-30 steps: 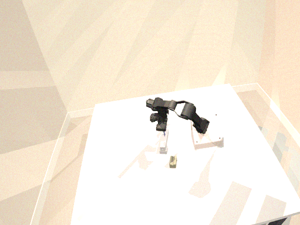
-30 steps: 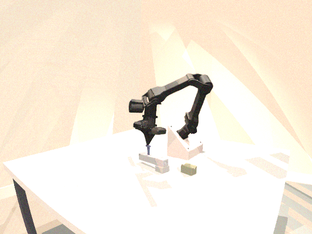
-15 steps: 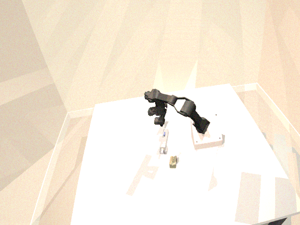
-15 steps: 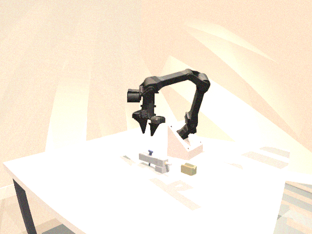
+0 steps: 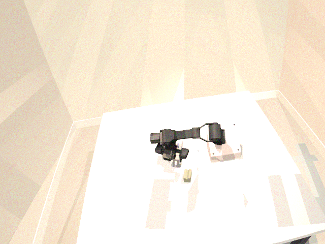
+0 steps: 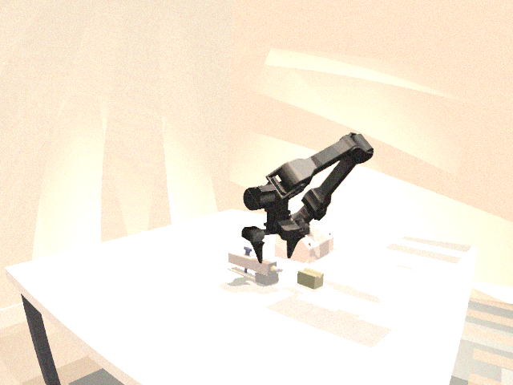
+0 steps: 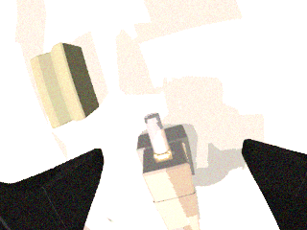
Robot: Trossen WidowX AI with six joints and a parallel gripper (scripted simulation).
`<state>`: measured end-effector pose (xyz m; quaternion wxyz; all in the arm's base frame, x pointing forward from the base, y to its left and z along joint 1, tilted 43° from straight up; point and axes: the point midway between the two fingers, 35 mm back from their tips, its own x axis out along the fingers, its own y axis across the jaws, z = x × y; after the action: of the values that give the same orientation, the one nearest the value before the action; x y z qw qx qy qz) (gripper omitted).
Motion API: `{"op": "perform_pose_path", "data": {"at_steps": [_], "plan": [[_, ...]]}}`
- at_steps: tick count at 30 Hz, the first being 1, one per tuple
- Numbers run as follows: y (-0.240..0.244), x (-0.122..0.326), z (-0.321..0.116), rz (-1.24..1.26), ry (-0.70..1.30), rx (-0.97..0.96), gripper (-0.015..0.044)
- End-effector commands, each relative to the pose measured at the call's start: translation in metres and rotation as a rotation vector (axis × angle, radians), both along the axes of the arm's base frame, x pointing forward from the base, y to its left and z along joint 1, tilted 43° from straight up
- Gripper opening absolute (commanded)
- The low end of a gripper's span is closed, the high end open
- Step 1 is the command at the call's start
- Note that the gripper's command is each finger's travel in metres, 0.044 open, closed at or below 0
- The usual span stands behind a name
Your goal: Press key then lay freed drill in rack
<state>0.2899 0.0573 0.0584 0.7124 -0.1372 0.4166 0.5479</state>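
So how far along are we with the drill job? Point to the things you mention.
Key (image 5: 178, 145) (image 6: 248, 250): looks pressed, its head low over the housing (image 6: 248, 261) (image 7: 168, 184) and its lower end showing beneath. In hand: nothing; the gripper (image 5: 171, 154) (image 6: 274, 259) (image 7: 176, 152) stands open around the drill's (image 6: 276, 269) (image 7: 157, 136) end. Left: grip it, pull it out, lay it in the grooved rack (image 5: 187, 175) (image 6: 309, 278) (image 7: 59, 86).
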Motion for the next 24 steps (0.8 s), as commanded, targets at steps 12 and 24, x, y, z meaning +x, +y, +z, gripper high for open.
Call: {"op": "perform_pose_path", "data": {"at_steps": [12, 24], "plan": [[0.0250, -0.0041, 0.0070, 0.165, -0.145, 0.011, 0.0440], [0.0299, -0.0034, -0.0025, 0.165, -0.145, 0.010, 0.0440]]}}
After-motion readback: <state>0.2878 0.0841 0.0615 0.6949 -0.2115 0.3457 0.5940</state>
